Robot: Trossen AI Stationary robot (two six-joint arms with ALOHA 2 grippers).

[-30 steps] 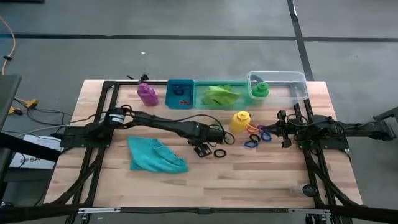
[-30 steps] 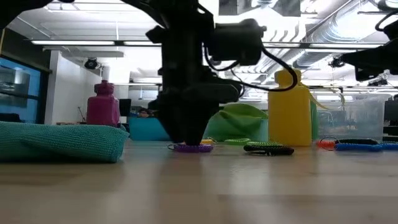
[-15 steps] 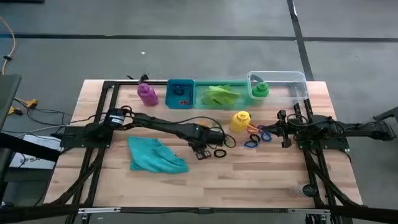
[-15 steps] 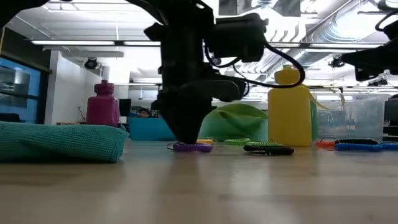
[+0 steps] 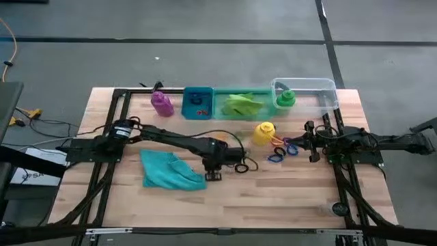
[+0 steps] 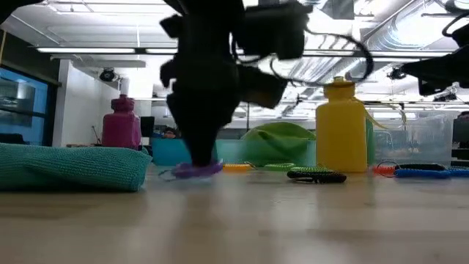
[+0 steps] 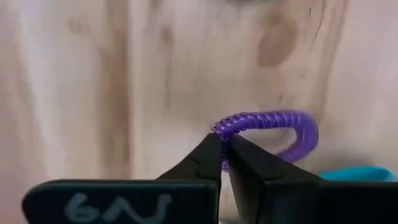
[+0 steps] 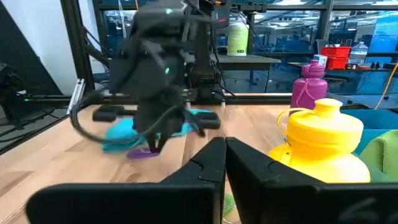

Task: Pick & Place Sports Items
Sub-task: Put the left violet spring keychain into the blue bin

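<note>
I held the purple ring (image 7: 268,127) pinched at its coil between the fingertips of my left gripper (image 7: 222,147), my jaws clamped on it. In the low view the ring (image 6: 192,169) hung tilted just above the table (image 5: 287,198), near the right edge of the teal cloth (image 5: 169,171). My left gripper (image 5: 212,173) was over the middle of the table. Just to its right lay a black ring (image 5: 242,167). Farther right stood the yellow bottle (image 5: 263,132), with blue and orange rings (image 5: 281,150) beside it. Along the far edge stood the purple bottle (image 5: 161,102), the blue bin (image 5: 198,102), the green bin with the lime-green cloth (image 5: 242,105), and the clear bin (image 5: 321,92) with the green bottle (image 5: 285,98). My right gripper (image 8: 225,155) waited at the right, its fingers pressed together on nothing.
</note>
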